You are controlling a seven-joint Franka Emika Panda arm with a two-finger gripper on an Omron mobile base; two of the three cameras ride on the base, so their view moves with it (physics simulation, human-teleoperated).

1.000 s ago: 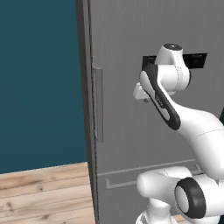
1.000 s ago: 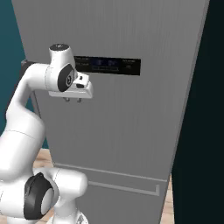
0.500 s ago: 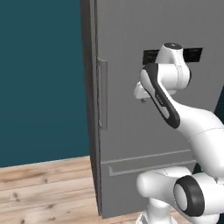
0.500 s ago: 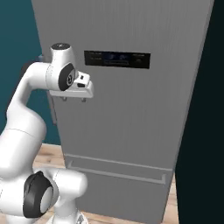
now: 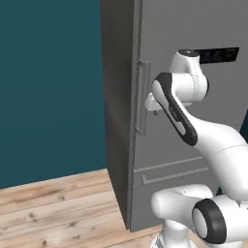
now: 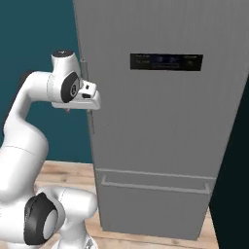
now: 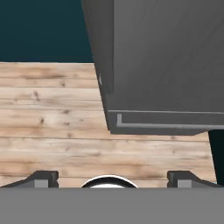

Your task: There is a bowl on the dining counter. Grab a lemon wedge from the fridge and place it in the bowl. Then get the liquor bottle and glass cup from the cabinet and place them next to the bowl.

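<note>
One fridge (image 5: pixel 193 145) in frame: tall flat grey unit, door shut, standing on a pale wood plank floor (image 5: pixel 53 208) against a teal wall (image 5: pixel 48 82). Left to right in the left base view: teal wall, then the fridge's dark side panel, then one long vertical bar handle (image 5: pixel 142 97) near the door's left edge, then the arm crossing in front of the door, then one dark display panel (image 5: pixel 220 54) high on the door at the right. One lower drawer line with one horizontal drawer handle (image 5: pixel 174 175) below it. Right base view shows the same count: one fridge (image 6: pixel 160 146), one display panel (image 6: pixel 166 62), one drawer handle (image 6: pixel 155 186), the bar handle (image 6: pixel 90 116) partly hidden behind the hand. One gripper (image 6: pixel 90 104) sits at upper door height, well out in front of the door, short of the bar handle, pointing down; it does not touch the handle. In the left base view the gripper (image 5: pixel 156 110) is mostly hidden by the forearm, seen to the right of the bar. Hand view looks down the fridge front (image 7: pixel 166 57) to the drawer handle (image 7: pixel 166 124) and the floor (image 7: pixel 52 131); the two fingertips (image 7: pixel 41 178) sit far apart at the bottom corners, so the jaws are spread wide with nothing between them, holding nothing.
</note>
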